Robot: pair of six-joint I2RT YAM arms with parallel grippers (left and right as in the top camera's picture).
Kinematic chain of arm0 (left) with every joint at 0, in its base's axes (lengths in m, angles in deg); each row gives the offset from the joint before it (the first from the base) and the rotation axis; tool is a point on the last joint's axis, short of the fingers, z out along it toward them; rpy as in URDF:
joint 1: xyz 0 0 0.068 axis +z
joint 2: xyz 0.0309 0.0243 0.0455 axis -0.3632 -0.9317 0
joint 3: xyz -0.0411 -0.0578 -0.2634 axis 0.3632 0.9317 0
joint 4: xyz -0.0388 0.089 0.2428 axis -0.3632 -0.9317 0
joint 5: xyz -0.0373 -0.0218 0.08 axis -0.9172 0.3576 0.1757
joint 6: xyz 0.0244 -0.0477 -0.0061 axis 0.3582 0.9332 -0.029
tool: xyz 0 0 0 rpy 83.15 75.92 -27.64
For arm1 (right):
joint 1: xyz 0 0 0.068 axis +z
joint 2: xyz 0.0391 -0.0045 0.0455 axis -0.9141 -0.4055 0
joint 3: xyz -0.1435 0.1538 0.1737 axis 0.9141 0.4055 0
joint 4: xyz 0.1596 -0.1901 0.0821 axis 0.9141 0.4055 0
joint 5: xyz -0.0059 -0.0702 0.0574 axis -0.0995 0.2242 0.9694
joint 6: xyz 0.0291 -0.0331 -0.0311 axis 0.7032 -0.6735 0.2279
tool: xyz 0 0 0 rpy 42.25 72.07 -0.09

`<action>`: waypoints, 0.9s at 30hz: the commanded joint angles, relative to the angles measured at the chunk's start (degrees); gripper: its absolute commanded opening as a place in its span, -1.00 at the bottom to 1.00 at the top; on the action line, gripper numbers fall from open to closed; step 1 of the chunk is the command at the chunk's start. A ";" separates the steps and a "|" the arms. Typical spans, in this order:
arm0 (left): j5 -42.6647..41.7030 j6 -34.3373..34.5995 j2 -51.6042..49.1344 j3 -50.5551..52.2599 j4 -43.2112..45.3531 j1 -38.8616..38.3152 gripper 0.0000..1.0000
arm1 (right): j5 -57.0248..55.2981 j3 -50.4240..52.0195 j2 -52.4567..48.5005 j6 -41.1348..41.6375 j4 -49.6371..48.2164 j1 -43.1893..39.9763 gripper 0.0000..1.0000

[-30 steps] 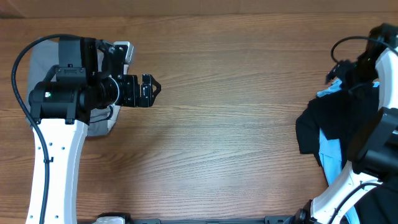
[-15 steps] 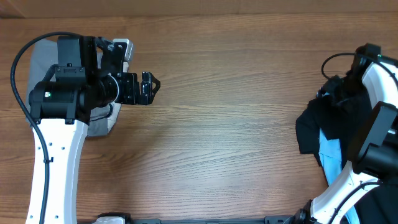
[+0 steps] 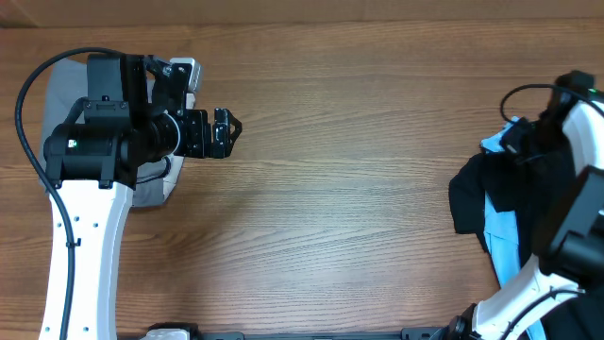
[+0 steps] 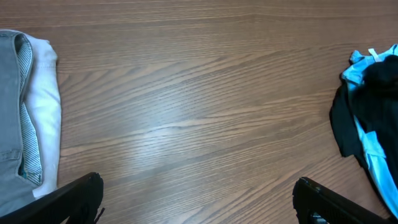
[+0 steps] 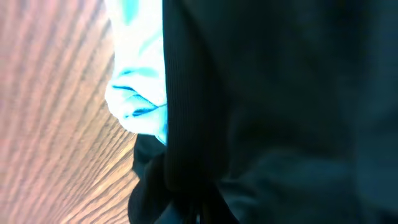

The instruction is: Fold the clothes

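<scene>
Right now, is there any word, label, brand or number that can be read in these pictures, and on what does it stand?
No text can be read in any view.
White tag on the light blue garment: too small to read.
Left arm, folded clothes, table: no markings visible.

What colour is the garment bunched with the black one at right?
Light blue; the garment shows best in the left wrist view.

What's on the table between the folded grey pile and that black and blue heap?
Nothing; the table is bare wood there, clearest in the left wrist view.
</scene>
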 commanded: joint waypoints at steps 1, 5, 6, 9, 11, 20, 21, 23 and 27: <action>0.42 -0.09 -0.13 -1.66 0.28 0.61 0.99 | 0.39 0.04 4.90 -0.02 0.17 -1.22 -0.92; 0.42 -0.09 -0.13 -1.66 0.42 0.61 1.00 | 7.80 -1.38 8.55 -3.02 -0.02 -1.25 -0.92; 0.44 -0.09 -0.13 -1.66 0.44 0.61 1.00 | 10.73 -2.62 10.10 -3.69 0.48 -0.81 -0.92; 1.33 -0.02 -0.04 -1.75 0.50 0.72 1.00 | 13.29 -4.87 13.29 -3.74 1.42 0.74 -0.92; 2.51 0.39 -0.02 -2.60 0.04 1.40 1.00 | 13.42 -6.32 15.76 -3.72 1.86 2.75 -0.92; 2.54 0.33 -0.02 -14.56 -4.50 8.15 0.99 | 13.86 -9.22 21.20 -3.39 3.06 20.46 -0.92; 2.56 0.26 -0.02 -15.61 -4.68 8.52 1.00 | 13.81 -9.20 20.94 -3.19 2.93 23.30 -0.92; 2.67 -0.09 -0.02 -17.31 -4.85 8.96 1.00 | 13.81 -9.20 20.17 -1.99 2.10 29.64 -0.92; 4.00 -0.09 -0.02 -18.82 -4.81 9.25 1.00 | 13.88 -9.20 18.23 -0.31 -1.20 42.42 -0.92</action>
